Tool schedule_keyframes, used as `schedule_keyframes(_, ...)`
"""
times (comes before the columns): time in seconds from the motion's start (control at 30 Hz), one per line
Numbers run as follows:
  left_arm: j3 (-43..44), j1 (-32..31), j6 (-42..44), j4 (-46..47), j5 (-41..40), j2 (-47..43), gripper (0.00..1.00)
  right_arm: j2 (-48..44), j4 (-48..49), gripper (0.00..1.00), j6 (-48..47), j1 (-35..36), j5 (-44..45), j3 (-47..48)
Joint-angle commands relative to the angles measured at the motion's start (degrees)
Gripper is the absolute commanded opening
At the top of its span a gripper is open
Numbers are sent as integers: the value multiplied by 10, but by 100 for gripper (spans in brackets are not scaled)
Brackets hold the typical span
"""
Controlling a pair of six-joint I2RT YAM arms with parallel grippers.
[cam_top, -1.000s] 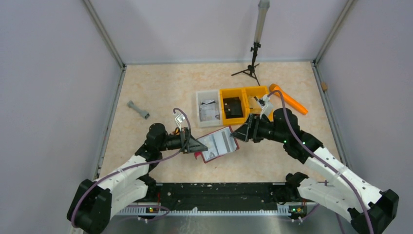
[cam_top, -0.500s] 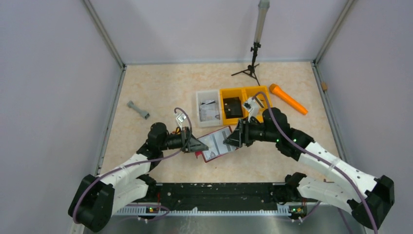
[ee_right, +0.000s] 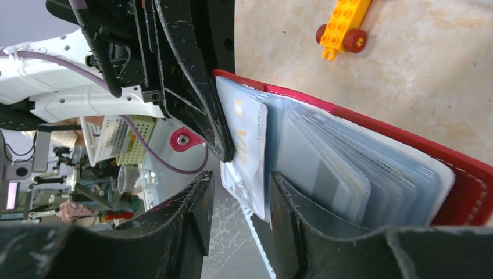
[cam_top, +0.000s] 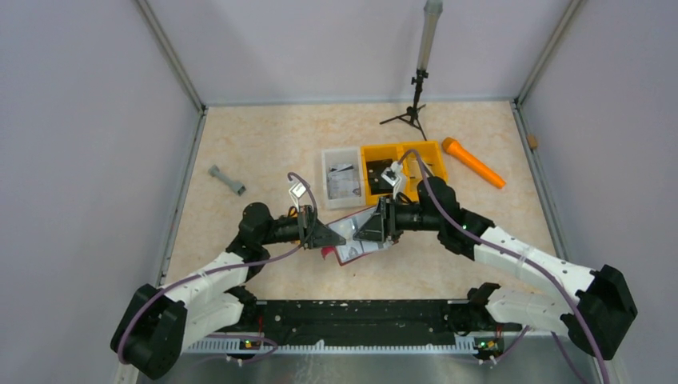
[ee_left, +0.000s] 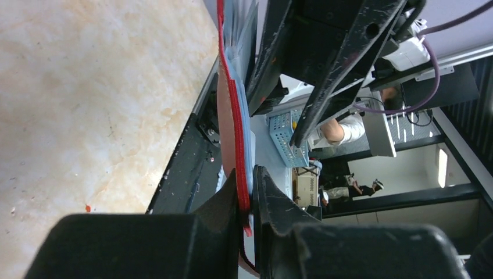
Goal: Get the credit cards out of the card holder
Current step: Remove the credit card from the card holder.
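Near the table's [cam_top: 264,144] middle, the open card holder [cam_top: 360,248], largely hidden overhead, has its edge clenched by the left gripper [ee_left: 251,174], while the right gripper [ee_right: 241,177], jaws parted, straddles one credit card [ee_right: 251,136], others blurred behind cloudy sleeves [ee_right: 349,174].

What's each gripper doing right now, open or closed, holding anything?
Left gripper: closed on the card holder's red edge.
Right gripper: open, fingers either side of a credit card, not yet pinching.
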Motion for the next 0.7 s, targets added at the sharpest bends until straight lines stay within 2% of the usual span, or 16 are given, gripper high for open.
schedule_keyframes(0.0, 23, -13, -38, 131, 23, 2, 6, 6, 75, 40, 25, 6, -30, -7)
schedule_keyframes(0.23, 28, -24, -48, 153, 24, 2, 6, 4, 121, 34, 57, 6, -55, -23)
schedule_keyframes(0.37, 27, -25, -44, 144, 22, -4, 6, -4, 152, 17, 80, 5, -66, -35)
schedule_keyframes(0.6, 18, -25, -37, 138, 18, -17, 9, -49, 185, 14, 109, -17, -72, -66)
schedule_keyframes(0.67, 16, -25, -38, 138, 16, -18, 11, -56, 205, 11, 123, -25, -85, -79)
